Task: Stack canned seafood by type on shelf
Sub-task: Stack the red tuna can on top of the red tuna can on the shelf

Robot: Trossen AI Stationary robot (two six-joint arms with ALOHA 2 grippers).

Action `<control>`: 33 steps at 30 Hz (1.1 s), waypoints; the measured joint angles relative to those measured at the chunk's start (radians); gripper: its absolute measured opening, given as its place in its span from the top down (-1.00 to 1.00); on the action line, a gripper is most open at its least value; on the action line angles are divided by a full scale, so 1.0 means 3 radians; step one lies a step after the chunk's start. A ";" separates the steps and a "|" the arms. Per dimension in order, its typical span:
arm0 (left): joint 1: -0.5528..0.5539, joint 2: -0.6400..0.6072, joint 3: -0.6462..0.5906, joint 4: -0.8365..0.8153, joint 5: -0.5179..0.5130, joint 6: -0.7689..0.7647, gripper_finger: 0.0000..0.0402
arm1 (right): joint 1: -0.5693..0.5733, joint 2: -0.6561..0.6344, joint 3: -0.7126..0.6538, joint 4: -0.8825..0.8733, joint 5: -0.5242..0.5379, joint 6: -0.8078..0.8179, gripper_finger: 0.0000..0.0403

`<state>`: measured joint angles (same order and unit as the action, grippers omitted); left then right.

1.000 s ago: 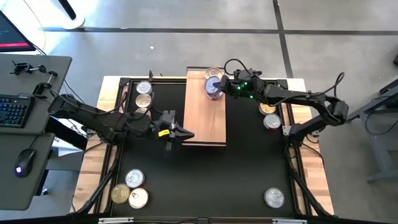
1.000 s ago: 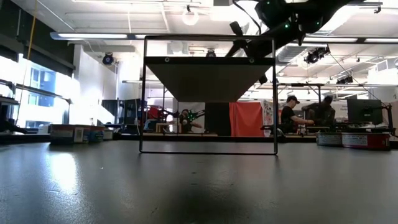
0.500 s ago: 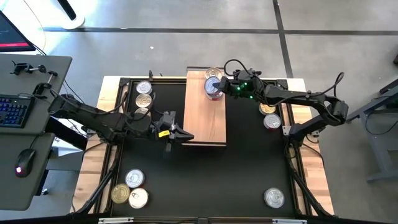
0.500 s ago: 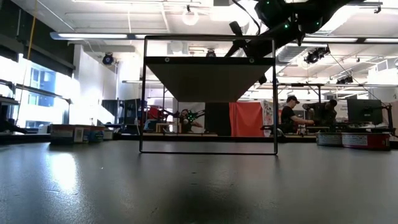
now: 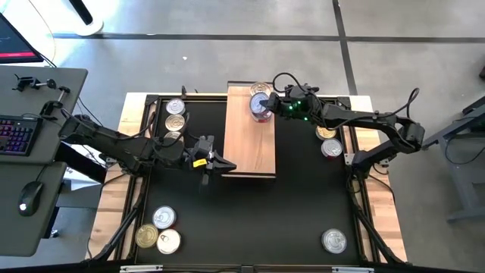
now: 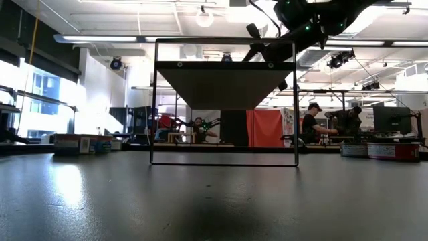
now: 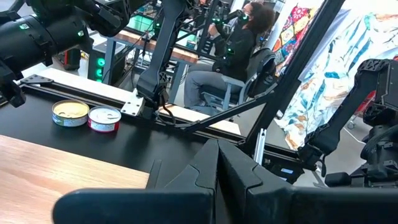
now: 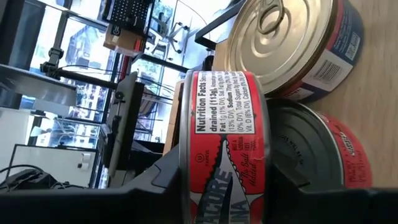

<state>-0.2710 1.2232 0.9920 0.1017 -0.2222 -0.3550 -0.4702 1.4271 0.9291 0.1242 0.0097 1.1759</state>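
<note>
At the far end of the light-brown wooden shelf board point(image 5: 251, 140), right end effector point(image 5: 265, 105) clamps a red-labelled flat round tin point(image 8: 225, 149) above a silver-lidded tin point(image 8: 323, 155); left end effector point(image 5: 220, 164), fingers together, hovers at shelf's near corner.

Dark jointed arms, green lights, yellow tag

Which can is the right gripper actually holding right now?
The red-labelled tin clamped upright between the right gripper's fingers, over the shelf's far end. The other two tins there sit flat on the shelf beside it, ungripped.
</note>
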 joint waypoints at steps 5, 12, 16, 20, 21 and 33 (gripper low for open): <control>0.0000 0.0000 0.0000 0.0000 0.0000 0.0000 1.00 | -0.0001 0.0006 -0.0009 -0.0053 0.0057 0.0008 0.13; 0.0000 0.0000 0.0000 -0.0001 0.0000 0.0000 1.00 | -0.0003 0.0010 -0.0009 -0.0028 -0.0010 0.0069 -0.32; 0.0000 0.0000 0.0000 -0.0001 0.0000 0.0000 1.00 | -0.0005 0.0008 -0.0009 0.0025 -0.0096 0.0043 -0.41; 0.0000 0.0000 0.0000 -0.0001 0.0000 0.0000 1.00 | -0.0005 0.0006 -0.0009 0.0050 -0.0150 0.0043 -0.42; 0.0000 0.0000 0.0000 -0.0001 0.0000 -0.0001 1.00 | -0.0005 0.0006 -0.0009 0.0050 -0.0151 0.0056 -0.42; 0.0000 -0.0001 0.0000 -0.0026 0.0022 -0.0119 1.00 | -0.0027 -0.0107 -0.0008 0.0034 -0.0300 -0.0050 -0.42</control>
<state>-0.2710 1.2228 0.9920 0.0940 -0.2157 -0.3908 -0.4782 1.3948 0.9268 0.1344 -0.0803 1.1608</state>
